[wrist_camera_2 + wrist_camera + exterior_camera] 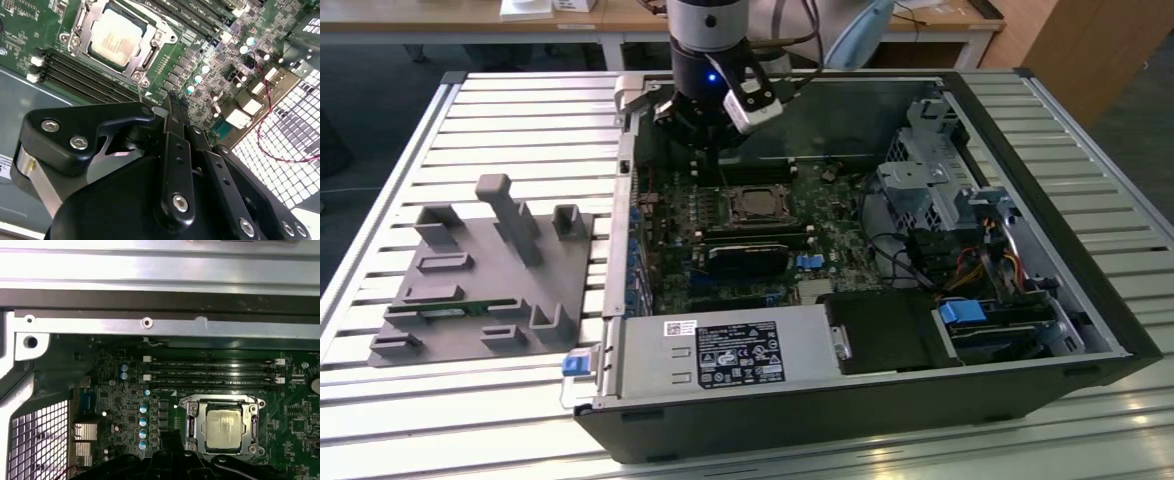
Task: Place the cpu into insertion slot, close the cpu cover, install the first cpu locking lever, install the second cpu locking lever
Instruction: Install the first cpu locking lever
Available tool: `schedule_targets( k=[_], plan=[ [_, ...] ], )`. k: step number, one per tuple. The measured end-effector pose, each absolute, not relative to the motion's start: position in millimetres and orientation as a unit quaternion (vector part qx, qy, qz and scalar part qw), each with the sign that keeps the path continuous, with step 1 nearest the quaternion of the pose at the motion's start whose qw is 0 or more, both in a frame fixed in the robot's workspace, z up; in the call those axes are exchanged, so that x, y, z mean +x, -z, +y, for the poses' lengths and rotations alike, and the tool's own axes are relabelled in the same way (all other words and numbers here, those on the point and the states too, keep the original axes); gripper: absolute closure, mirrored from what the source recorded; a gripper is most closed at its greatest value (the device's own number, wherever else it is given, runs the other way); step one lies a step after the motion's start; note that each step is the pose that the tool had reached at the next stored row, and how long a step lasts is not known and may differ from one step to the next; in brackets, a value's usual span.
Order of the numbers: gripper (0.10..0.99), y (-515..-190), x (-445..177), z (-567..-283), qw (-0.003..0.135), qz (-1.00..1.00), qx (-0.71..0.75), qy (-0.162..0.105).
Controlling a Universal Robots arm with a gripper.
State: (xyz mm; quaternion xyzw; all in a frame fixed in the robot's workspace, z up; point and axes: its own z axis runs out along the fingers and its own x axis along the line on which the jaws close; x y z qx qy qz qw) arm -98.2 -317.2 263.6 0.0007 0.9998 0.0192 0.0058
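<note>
The cpu (223, 427) lies flat in the insertion slot (186, 402) on the green board, silvery top up. The cpu cover (250, 407) is folded down around it as a metal frame. In the second wrist view the cpu (114, 37) and cpu cover (150, 55) sit beyond my black fingers (176, 130), which are pressed together with nothing between them. In the exterior view my gripper (719, 160) hangs inside the case, above the board just behind the insertion slot (754, 205). I cannot tell how the locking levers stand.
Long black memory slots (215, 374) run beside the socket, and another set (750, 243) lies on its other side. The case's metal wall (150, 325) and rear grille (35, 440) are close. A drive cage (927, 190) and cables stand at the exterior view's right. A grey fixture (487, 270) sits outside the case.
</note>
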Motion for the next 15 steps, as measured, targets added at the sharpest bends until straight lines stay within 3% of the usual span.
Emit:
schedule_targets(
  k=[15],
  plan=[
    [0.980,-257,-103,-304,0.006,1.000,0.001,-0.019]
  ],
)
